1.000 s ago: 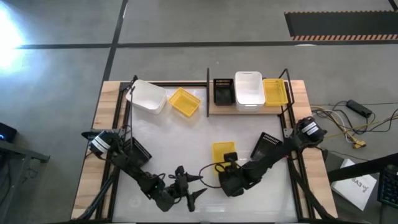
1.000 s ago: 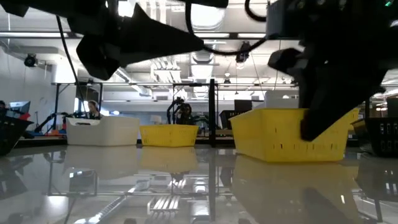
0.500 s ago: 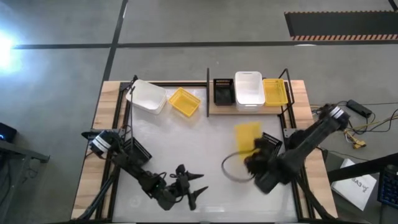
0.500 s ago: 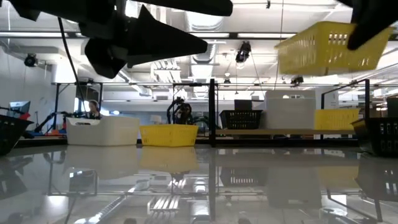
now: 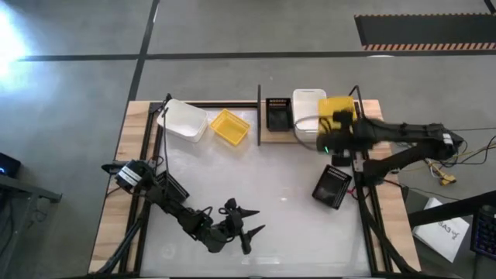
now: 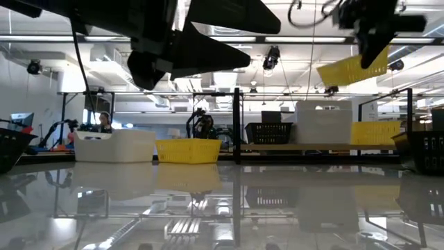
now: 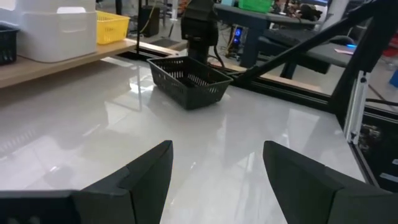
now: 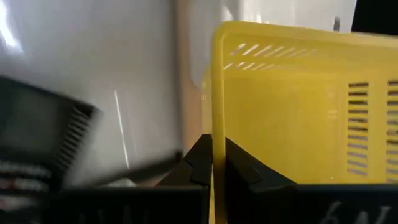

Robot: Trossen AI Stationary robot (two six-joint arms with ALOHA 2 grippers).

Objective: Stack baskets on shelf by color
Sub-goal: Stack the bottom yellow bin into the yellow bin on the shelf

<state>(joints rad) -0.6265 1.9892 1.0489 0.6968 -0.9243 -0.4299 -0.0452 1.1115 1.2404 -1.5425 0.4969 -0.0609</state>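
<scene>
My right gripper (image 8: 212,163), clamped on one rim of a yellow basket (image 5: 339,118), holds it raised over the shelf (image 5: 273,138) end, directly above the yellow basket on the shelf (image 6: 374,132). My left gripper (image 7: 214,180) waits, spread open, low over the tabletop (image 5: 263,186).

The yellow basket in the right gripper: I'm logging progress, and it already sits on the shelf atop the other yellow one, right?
Not yet. The right gripper holds the yellow basket tilted in the air above the shelf, as the low view shows; it hangs over the shelved yellow basket.
</scene>
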